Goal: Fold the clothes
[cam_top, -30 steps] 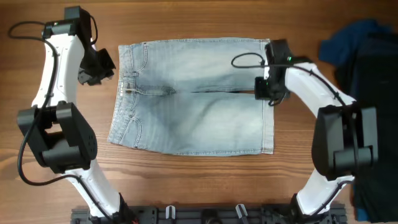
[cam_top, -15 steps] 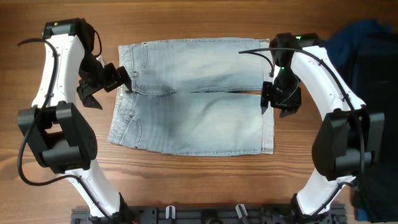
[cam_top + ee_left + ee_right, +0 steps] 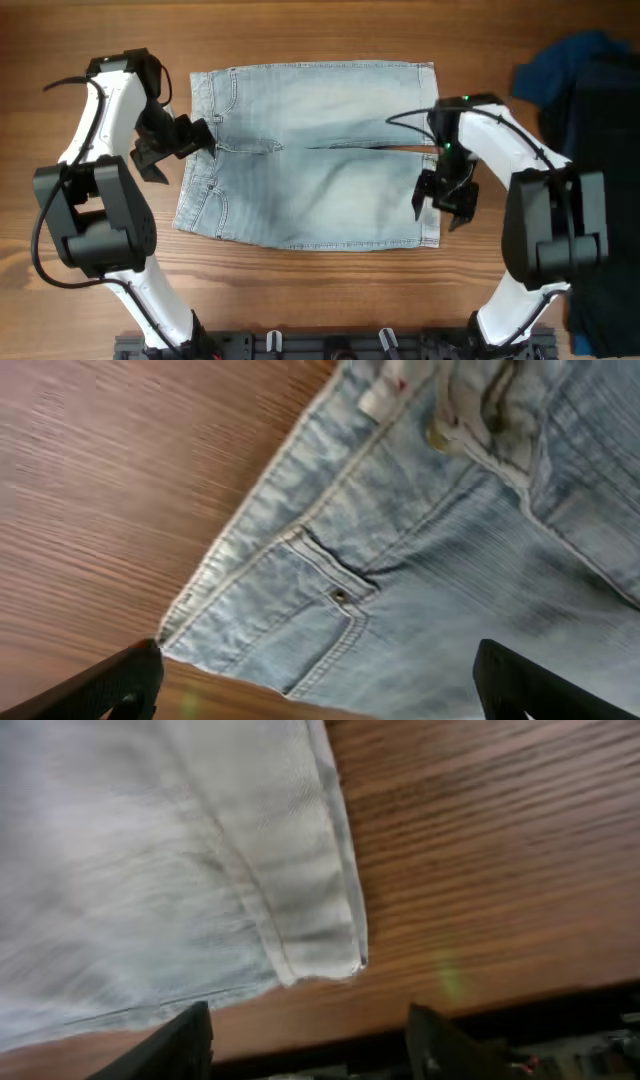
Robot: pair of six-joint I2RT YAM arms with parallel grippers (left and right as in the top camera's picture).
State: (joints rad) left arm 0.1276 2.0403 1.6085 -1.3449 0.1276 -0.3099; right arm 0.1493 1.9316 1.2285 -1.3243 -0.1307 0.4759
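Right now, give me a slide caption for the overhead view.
Denim shorts lie flat on the wooden table, left gripper at the waistband, right gripper over a leg hem.

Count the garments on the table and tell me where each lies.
3. The shorts lie flat in the middle; a navy garment is bunched at the far right; a black one lies against it, cut off by the frame. Others may hide there.

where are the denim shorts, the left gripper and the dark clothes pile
denim shorts (image 3: 320, 185), overhead view, middle of the nearer leg panel
left gripper (image 3: 203, 135), overhead view, midway between its fingertips, by the waistband
dark clothes pile (image 3: 560, 72), overhead view, on the navy garment at the far right
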